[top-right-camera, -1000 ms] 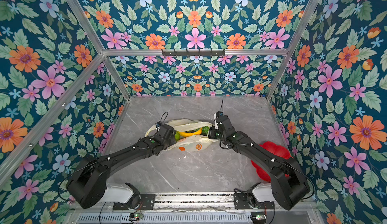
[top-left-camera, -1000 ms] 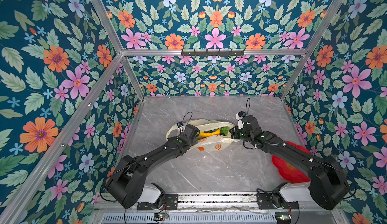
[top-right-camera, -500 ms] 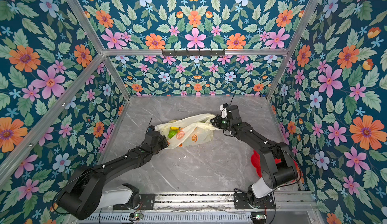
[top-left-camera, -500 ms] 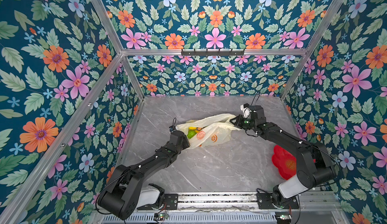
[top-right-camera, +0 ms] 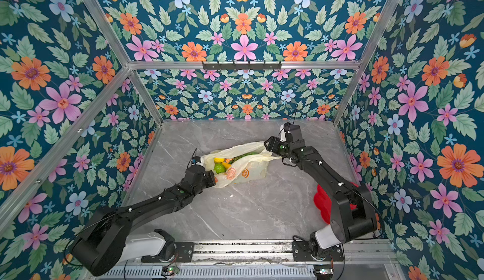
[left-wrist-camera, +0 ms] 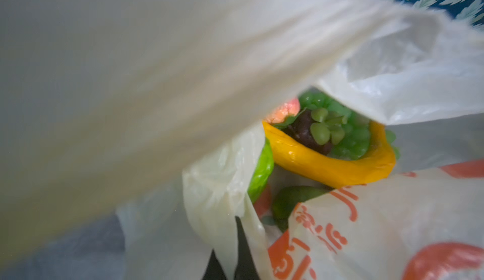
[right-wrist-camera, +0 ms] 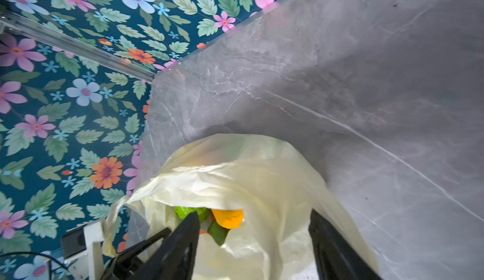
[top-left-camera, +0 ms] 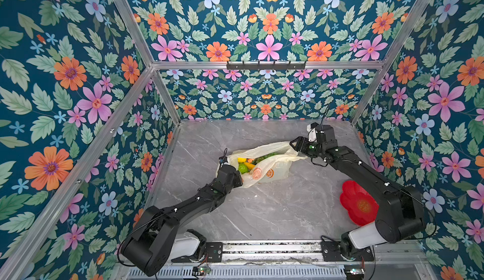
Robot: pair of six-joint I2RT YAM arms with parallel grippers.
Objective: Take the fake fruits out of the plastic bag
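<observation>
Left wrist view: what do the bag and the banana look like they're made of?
The plastic bag looks like thin plastic film, translucent pale yellow with a soft sheen: it creases and drapes, and light passes through it. The banana is probably hard moulded plastic with a glossy finish: it shows bright highlights along its ridge, though blur leaves this open.

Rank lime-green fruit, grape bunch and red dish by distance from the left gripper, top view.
1. The lime-green fruit, at the plastic bag mouth, beside the left gripper.
2. The grape bunch, deeper inside.
3. The red dish, far right.
</observation>
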